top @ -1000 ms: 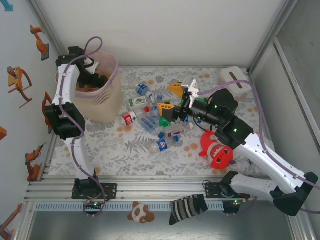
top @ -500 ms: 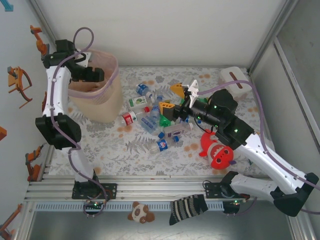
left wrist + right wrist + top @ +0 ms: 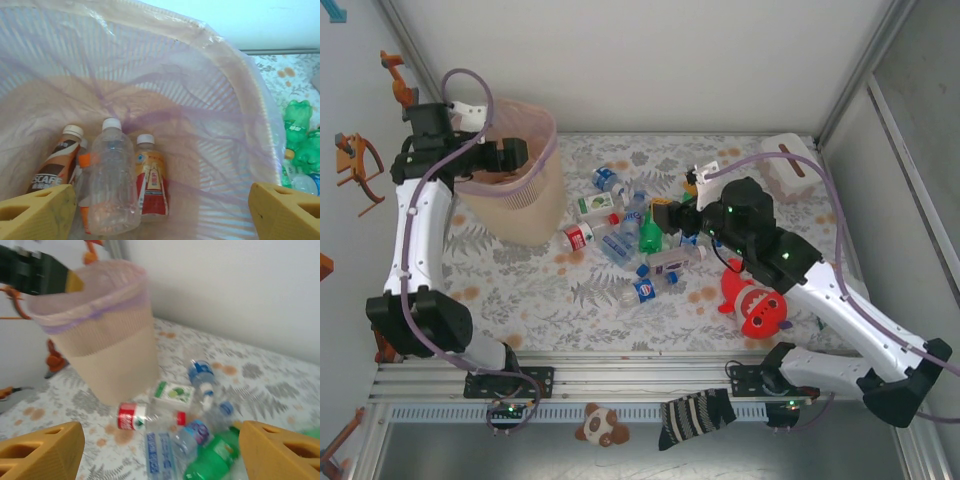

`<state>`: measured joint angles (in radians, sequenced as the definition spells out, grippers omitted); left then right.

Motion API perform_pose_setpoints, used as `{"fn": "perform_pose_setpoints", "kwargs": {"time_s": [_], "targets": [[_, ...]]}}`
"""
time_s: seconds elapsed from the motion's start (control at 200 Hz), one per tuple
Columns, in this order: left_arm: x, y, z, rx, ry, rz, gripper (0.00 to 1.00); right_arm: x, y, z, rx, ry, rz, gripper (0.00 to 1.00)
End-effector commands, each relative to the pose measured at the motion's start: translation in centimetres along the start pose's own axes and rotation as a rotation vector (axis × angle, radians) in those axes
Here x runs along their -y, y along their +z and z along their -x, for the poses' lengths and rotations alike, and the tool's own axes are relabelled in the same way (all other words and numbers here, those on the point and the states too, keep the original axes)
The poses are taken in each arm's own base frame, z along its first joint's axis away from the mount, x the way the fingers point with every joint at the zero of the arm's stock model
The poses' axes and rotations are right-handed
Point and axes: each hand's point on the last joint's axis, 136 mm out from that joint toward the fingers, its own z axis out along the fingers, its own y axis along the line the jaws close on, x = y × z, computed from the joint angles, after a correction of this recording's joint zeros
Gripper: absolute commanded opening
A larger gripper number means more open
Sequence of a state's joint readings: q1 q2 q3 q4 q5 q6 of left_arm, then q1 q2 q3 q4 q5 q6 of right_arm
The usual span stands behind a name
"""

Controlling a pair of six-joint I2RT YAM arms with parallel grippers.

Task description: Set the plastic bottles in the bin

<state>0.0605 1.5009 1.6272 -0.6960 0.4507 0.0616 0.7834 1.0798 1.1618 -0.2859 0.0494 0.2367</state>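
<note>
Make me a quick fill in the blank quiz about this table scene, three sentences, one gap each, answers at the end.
1. The left end effector hangs open above the ___.
2. The plush toy near the right arm is coloured ___.
3. The right end effector hovers over loose bottles with its jaws ___.
Answers: bin; red; open.

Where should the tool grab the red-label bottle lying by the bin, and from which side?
Across the labelled end of the red-label bottle, from straight above, fingers straddling its long axis. It lies flat on its side next to the bin, with bare table on both sides of the label. Toward its red cap other bottles crowd in, so room there looks tight.
</note>
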Motion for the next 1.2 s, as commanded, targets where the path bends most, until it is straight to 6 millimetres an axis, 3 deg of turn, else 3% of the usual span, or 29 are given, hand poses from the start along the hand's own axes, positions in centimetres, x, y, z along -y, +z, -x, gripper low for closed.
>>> {"fn": "perform_pose_setpoints", "kwargs": {"time_s": [0.0,0.145,0.275,0.476,0.636,0.781,1.046,1.197], "targets": [[1.7,-1.8,3.0,0.163,0.046,-0.061,0.9,3.9,-0.4,-1.3,-0.07,0.104,-0.2,0.79],[2.5,-2.5,2.9,0.216,0.071,-0.082,0.9,5.9,-0.1,-3.8,-0.151,0.197,-0.27,0.76],[2.9,-2.9,2.7,0.232,0.085,-0.094,0.9,5.1,1.3,-6.5,-0.257,0.159,-0.199,0.73],[2.9,-3.2,2.3,0.234,0.091,-0.086,0.9,2.2,2.6,-11.6,-0.444,-0.17,0.057,0.73],[2.8,-3.1,2.2,0.235,0.085,-0.089,0.9,1.7,2.9,-16.1,-0.624,-0.447,0.218,0.73],[2.7,-3.3,2.1,0.238,0.086,-0.084,0.9,0.0,3.0,-20.2,-0.733,-0.728,0.417,0.73],[2.3,-3.7,2.4,0.26,0.062,-0.088,0.9,-2.6,5.1,-24.9,-0.827,-1.001,0.594,0.73],[2.2,-3.8,2.5,0.265,0.045,-0.099,0.9,-4.0,6.0,-26.5,-0.846,-1.08,0.654,0.75]]}}
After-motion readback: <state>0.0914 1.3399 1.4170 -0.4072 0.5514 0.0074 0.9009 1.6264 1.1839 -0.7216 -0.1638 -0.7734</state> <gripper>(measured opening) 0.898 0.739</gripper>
